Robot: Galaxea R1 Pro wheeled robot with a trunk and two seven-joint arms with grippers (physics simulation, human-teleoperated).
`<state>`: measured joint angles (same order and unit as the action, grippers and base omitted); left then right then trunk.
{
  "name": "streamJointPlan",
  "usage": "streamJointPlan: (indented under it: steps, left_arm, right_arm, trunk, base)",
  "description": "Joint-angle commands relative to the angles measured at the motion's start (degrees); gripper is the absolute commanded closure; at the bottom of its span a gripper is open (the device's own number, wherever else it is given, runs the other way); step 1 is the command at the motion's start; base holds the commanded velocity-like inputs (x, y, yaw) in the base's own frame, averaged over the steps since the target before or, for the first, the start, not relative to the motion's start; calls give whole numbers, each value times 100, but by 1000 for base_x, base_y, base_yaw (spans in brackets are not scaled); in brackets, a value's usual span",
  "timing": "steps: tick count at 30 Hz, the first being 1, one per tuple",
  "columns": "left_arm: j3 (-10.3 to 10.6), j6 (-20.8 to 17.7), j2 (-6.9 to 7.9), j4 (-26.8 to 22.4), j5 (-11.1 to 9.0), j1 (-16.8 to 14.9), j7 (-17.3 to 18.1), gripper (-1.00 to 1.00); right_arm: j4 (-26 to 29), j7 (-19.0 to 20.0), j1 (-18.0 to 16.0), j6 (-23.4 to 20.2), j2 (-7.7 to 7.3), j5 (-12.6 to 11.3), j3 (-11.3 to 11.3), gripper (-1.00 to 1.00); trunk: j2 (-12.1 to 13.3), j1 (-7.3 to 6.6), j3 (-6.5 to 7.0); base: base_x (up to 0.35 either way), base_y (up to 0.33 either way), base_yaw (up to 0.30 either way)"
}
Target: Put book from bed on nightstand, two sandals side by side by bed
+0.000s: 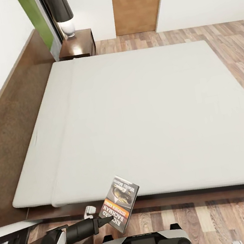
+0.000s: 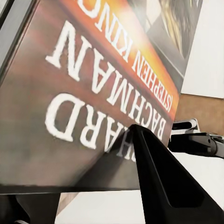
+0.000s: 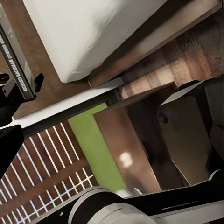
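Observation:
The book (image 1: 120, 208) has a grey cover photo, an orange band and white "RICHARD BACHMAN" lettering. It hangs tilted just past the near edge of the bed (image 1: 146, 121), over the floor. My left gripper (image 1: 108, 219) is shut on its lower corner. In the left wrist view the book (image 2: 93, 93) looms close, with one black finger (image 2: 158, 182) pressed on its cover. A nightstand (image 1: 78, 44) stands by the far side of the bed, against the headboard (image 1: 12, 113). The sandals are out of view.
A black-shaded lamp (image 1: 61, 10) stands on the far nightstand. To the right of it is a wooden door (image 1: 137, 3). Wood-plank floor (image 1: 229, 51) runs along the bed's right and near sides. The right wrist view shows a reddish-brown wooden top (image 3: 135, 154) beside the mattress corner (image 3: 88, 32).

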<state>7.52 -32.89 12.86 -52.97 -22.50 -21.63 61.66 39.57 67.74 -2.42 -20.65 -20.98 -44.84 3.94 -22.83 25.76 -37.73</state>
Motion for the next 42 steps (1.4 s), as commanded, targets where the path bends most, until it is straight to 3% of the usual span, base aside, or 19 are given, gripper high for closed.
streamJointPlan:
  steps: [1, 9, 14, 20, 42]
  left_arm:
    - [15, -42, 6, -4, -43, -1, -13, 100]
    - [13, -42, 6, -3, -66, -4, -13, 100]
    - [13, -33, 6, -3, -420, -2, -20, 100]
    - [13, -25, 6, 5, -536, -2, -22, 100]
    - [13, -25, 6, 23, -555, 0, -21, 100]
  right_arm:
    - [-2, 3, -3, -53, -6, -60, 28, -100]
    - [-2, 3, -1, -53, -4, -60, 28, -100]
    - [-2, 4, -1, -53, -3, -60, 28, -100]
    - [-2, 7, -2, -53, -3, -60, 28, -100]
    - [-2, 9, -1, -53, -7, -60, 28, -100]
  trunk:
    - [-9, 3, -7]
    - [-9, 3, -7]
    - [-9, 3, -7]
    - [-9, 3, -7]
    - [-9, 3, -7]
  base:
    - [-51, -204, 0]
    - [-56, -224, 0]
    - [-8, -39, 0]
    - [-1, -5, 13]
    - [0, 0, 239]
